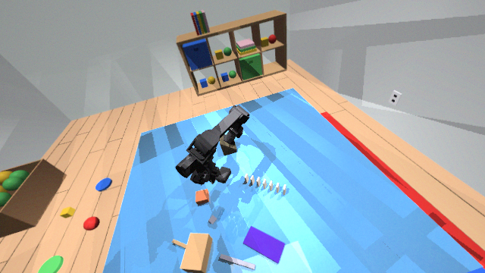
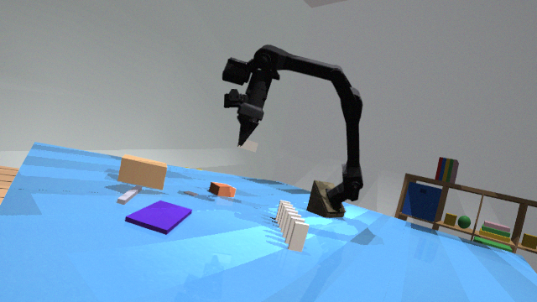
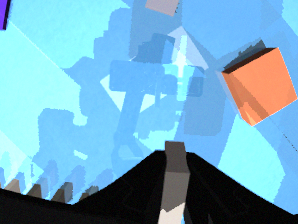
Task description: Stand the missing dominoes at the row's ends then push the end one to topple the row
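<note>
A row of several white dominoes stands on the blue table top. My gripper is shut on one white domino and holds it high above the table, to the left of the row's near end in the top view. In that view the arm hides the held domino. A small grey flat piece lies on the table below the gripper.
An orange block lies near the gripper. A purple flat plate, a tan block and a pale bar lie further out. A toy shelf stands behind.
</note>
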Robot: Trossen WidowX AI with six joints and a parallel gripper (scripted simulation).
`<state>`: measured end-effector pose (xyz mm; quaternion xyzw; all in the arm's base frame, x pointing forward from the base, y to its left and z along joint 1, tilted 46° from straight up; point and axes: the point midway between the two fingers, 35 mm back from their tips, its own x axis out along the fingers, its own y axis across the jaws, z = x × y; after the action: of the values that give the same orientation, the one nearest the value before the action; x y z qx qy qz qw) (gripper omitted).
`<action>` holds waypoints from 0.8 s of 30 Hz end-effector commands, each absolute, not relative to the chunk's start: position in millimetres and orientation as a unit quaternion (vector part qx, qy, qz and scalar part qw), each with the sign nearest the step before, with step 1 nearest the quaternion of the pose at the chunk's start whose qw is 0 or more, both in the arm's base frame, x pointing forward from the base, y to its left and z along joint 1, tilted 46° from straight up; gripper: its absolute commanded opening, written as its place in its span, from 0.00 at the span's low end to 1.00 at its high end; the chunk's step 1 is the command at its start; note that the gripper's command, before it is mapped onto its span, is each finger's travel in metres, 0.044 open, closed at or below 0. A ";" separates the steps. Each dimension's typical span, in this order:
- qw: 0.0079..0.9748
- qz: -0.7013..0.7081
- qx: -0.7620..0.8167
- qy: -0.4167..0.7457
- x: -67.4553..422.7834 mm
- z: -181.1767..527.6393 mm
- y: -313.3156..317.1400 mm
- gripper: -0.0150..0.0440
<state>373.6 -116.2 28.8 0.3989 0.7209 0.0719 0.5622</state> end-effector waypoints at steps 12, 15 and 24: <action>0.616 0.013 0.355 0.703 378.2 -3.1 -111.9 0.29; 0.628 0.001 0.347 0.697 379.6 -8.2 -111.6 0.29; 0.664 -0.034 0.326 0.672 383.6 -21.5 -110.4 0.29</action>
<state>383.8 -113.0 -15.2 0.3341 0.6797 -0.0192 0.6527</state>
